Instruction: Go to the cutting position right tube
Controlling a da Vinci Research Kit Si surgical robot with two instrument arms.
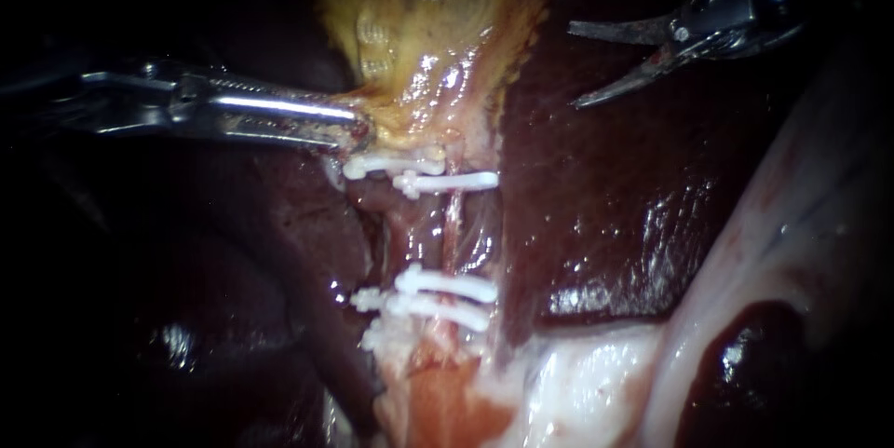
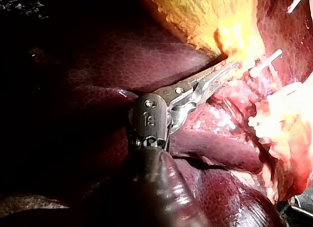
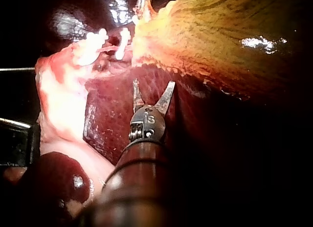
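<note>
Jaw tips of my left instrument (image 1: 358, 136) vanish in the glistening yellow gallbladder (image 1: 419, 38), itself cut off above; my right instrument (image 1: 573, 66) runs off the corner.

Open liver (image 1: 605, 224) apparently leaves clear passage from the right tool (image 1: 574, 66) to the tube (image 1: 451, 229) between clips (image 1: 447, 285).
</note>
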